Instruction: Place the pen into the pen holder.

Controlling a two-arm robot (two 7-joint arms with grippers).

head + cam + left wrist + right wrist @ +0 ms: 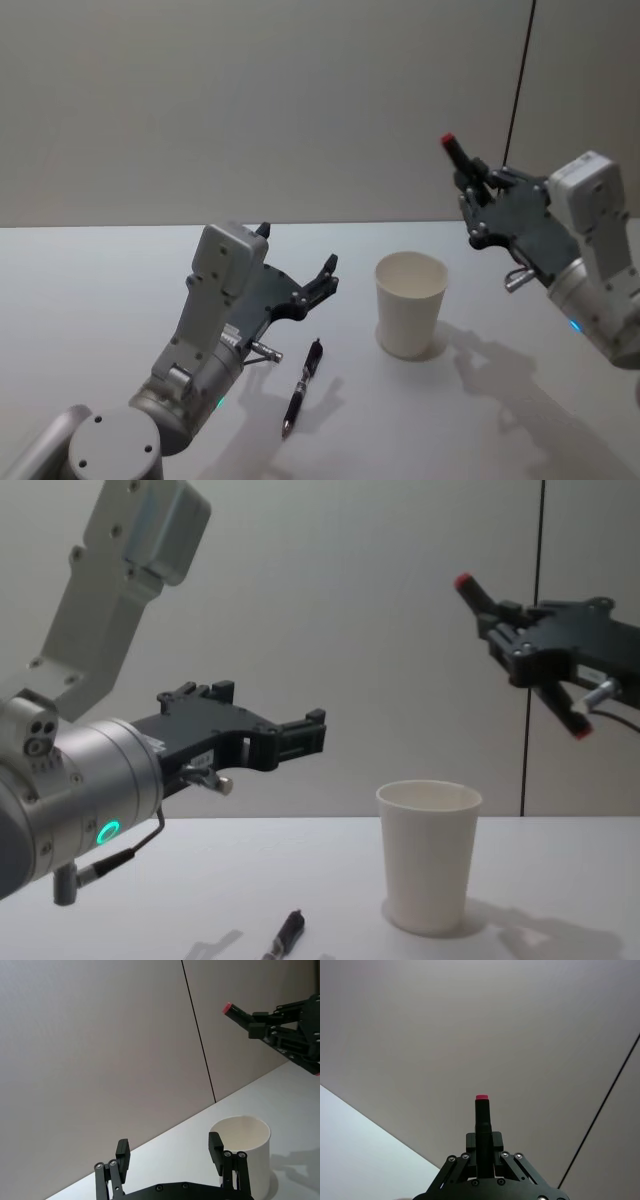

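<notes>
up right of the pen holder [410, 305], the right gripper [470, 178] is clamping a red-tipped pen [456, 152], which now needs lowering into it. the left gripper [169, 1145] is hovering open.

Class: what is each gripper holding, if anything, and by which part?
The right gripper holds the red-tipped pen by its barrel, the red end poking out beyond the fingers. The left gripper is open and holds nothing.

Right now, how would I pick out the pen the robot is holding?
Find the white paper cup on the table. Up toward the robot's right, the raised right gripper clamps a black pen. Its red end points upward; the other pen lies flat.
</notes>
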